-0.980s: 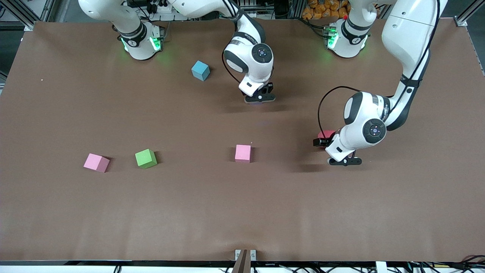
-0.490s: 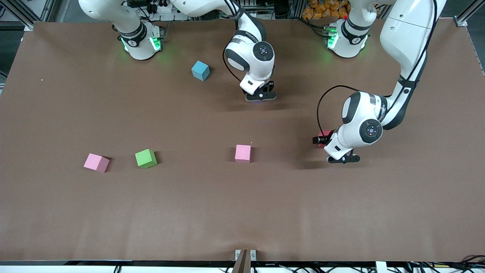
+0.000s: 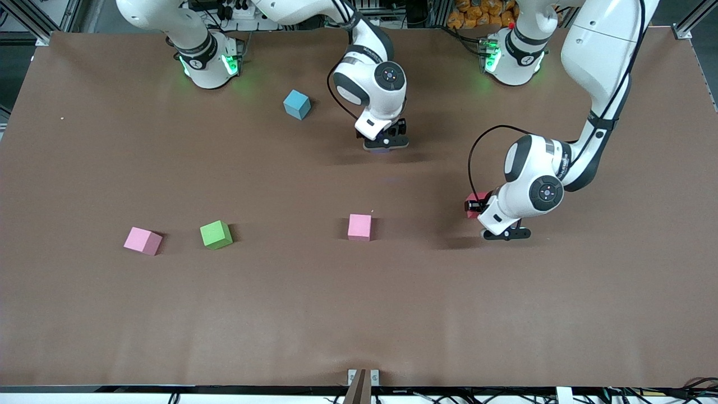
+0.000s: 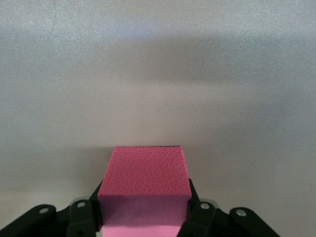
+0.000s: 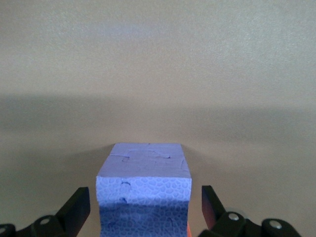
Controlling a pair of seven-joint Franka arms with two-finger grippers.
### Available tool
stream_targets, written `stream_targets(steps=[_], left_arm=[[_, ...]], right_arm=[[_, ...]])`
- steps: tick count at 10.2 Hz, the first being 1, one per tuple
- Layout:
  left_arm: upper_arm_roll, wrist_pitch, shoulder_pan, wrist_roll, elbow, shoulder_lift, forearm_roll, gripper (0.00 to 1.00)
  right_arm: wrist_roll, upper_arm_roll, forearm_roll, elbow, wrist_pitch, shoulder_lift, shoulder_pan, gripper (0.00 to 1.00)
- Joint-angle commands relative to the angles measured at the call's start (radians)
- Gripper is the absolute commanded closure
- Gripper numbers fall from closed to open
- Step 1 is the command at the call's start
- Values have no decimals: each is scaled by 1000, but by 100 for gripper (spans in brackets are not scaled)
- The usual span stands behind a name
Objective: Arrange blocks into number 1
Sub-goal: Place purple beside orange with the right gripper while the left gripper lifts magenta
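Left gripper (image 3: 475, 206) clamps the red block (image 4: 144, 185) at the left arm's end of the table, square between its fingers. Right gripper (image 5: 145, 207) stands wide around a purple block (image 5: 143, 190) — apart from both fingers — beside the blue block (image 3: 297, 104).
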Motion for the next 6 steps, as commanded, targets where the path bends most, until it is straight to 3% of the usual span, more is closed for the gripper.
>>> stream_targets(steps=[1, 4, 6], left_arm=[[-25, -74, -14, -47, -2, -56, 26, 39], [-97, -95, -12, -132, -4, -86, 17, 39], [-110, -95, -14, -163, -2, -87, 12, 39]], right_arm=[[16, -13, -3, -18, -21, -73, -4, 0], [-16, -16, -6, -16, -39, -152, -120, 0], [-124, -16, -6, -15, -96, -191, -250, 0]])
